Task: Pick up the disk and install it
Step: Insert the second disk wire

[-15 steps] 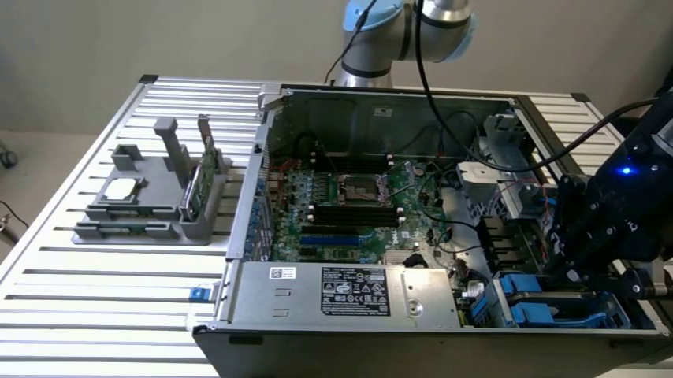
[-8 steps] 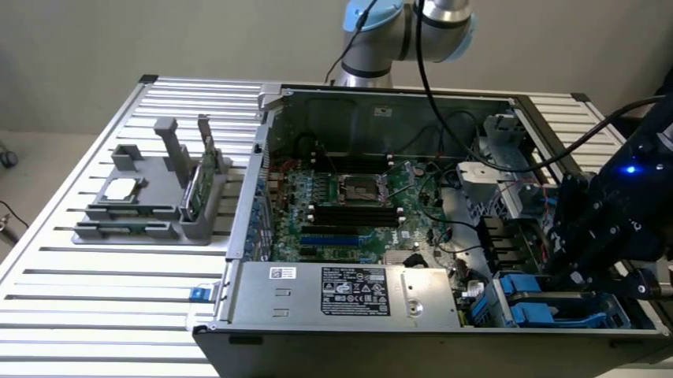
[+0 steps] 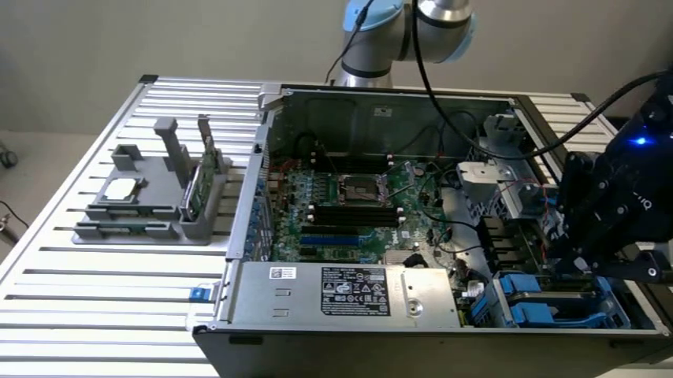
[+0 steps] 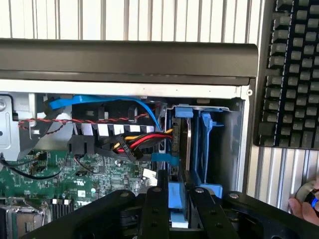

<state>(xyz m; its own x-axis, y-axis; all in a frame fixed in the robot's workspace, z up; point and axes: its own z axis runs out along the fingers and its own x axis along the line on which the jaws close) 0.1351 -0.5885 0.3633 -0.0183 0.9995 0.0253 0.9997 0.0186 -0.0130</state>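
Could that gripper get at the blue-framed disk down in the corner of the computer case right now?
Probably yes. The gripper hangs right over the drive bay, its fingers straddling the blue carrier of the disk, which stands on edge in its slot. Nothing lies between them; the cables sit off to one side.

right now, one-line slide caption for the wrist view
Gripper fingers straddle the disk in its blue carrier at the open computer case's drive bay.

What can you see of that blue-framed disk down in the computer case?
The disk stands on edge in a drive bay in a corner of the open computer case. Its silver-grey metal side shows between blue plastic carrier rails, with a blue tab at its near end. The black gripper sits directly over it, its fingers on either side of that blue tab. Red, yellow and black cables run alongside the bay.
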